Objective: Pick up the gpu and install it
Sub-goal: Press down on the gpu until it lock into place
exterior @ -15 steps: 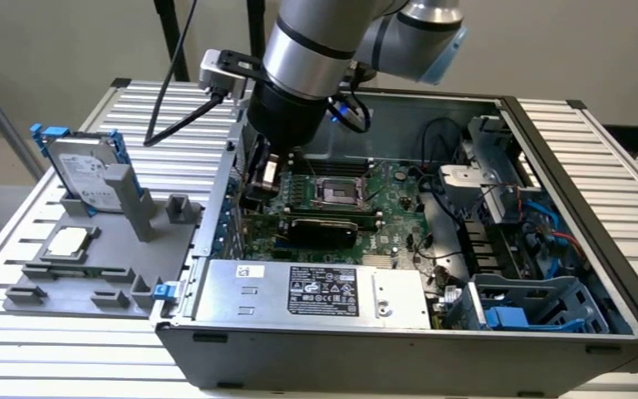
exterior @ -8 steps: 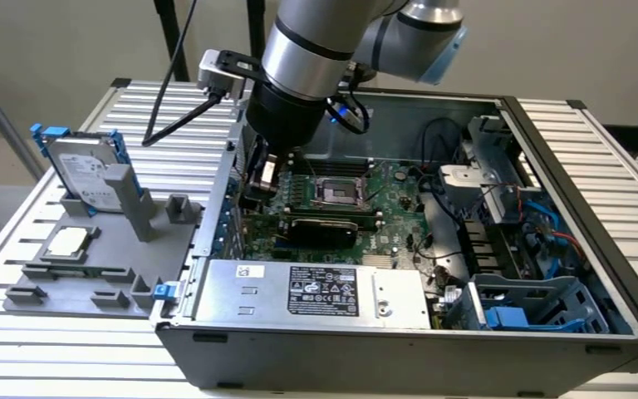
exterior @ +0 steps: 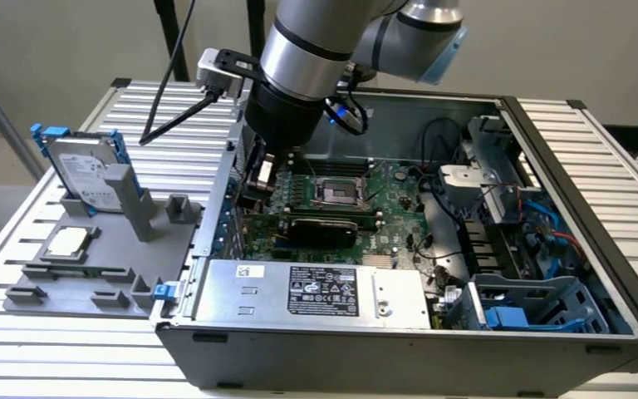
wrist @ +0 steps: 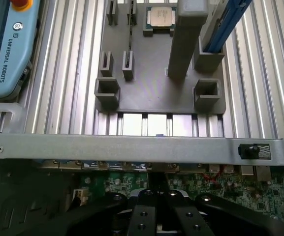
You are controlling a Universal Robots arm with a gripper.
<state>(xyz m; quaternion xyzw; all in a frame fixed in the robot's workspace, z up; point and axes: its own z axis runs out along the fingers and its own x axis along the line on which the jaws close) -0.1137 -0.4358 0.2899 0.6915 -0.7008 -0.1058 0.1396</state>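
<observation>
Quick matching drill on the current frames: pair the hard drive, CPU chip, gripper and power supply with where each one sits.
Things:
1. hard drive
2. CPU chip
3. gripper
4. power supply

Places:
A. inside the computer case, along its near wall
B. lying flat on the grey holder tray
C. standing upright in the tray, blue rails on its sides
D. low over the motherboard, shut

Pairs: 1-C, 2-B, 3-D, 4-A
</observation>
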